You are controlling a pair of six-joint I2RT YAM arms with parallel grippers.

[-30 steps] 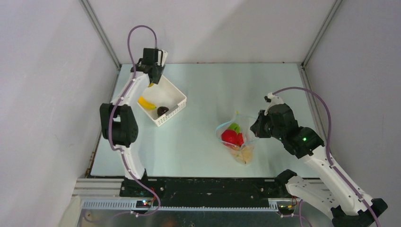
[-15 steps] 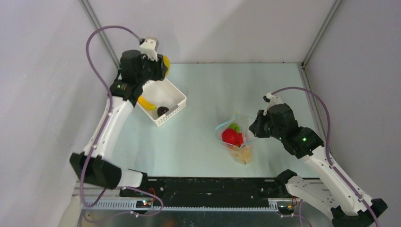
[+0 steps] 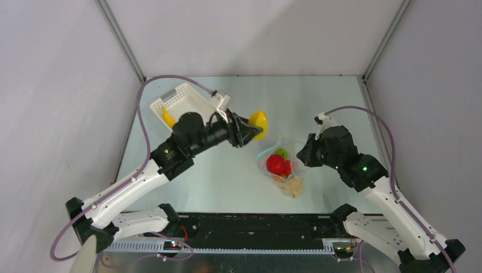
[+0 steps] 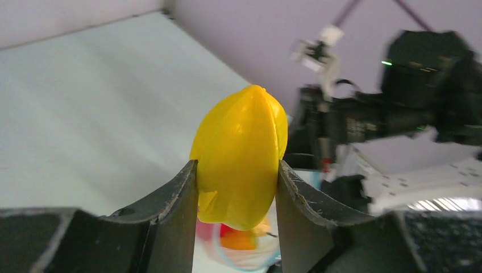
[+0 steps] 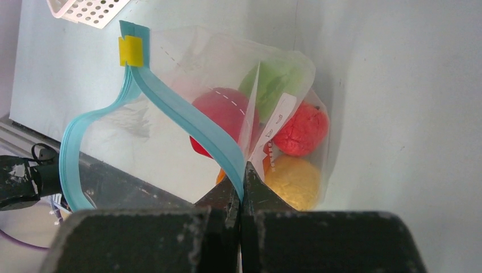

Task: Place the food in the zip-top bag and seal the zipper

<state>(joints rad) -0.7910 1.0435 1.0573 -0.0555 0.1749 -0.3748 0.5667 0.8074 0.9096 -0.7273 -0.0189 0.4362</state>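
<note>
The pale table (image 3: 227, 170) carries a white basket (image 3: 182, 99) at its far left, with a banana (image 3: 167, 116) inside. The left arm reaches across toward the centre. The zip-top bag (image 3: 281, 168) lies right of centre, mouth gaping toward the left arm.

The left gripper (image 4: 236, 165) clamps a yellow fruit (image 4: 241, 153) – one finger on each flank, the fruit's upper end standing proud of the fingertips. In the top view it sits near the bag's mouth without touching it.

The right gripper (image 5: 242, 170) is pinched flat on the bag's rim, right on the zipper (image 5: 187, 131); the blue strip loops away open. Inside the bag lie a red piece (image 5: 224, 114), a green one (image 5: 273, 85), a red-orange one (image 5: 304, 128) and a yellow one (image 5: 295, 182) – all just beyond those closed fingertips.
</note>
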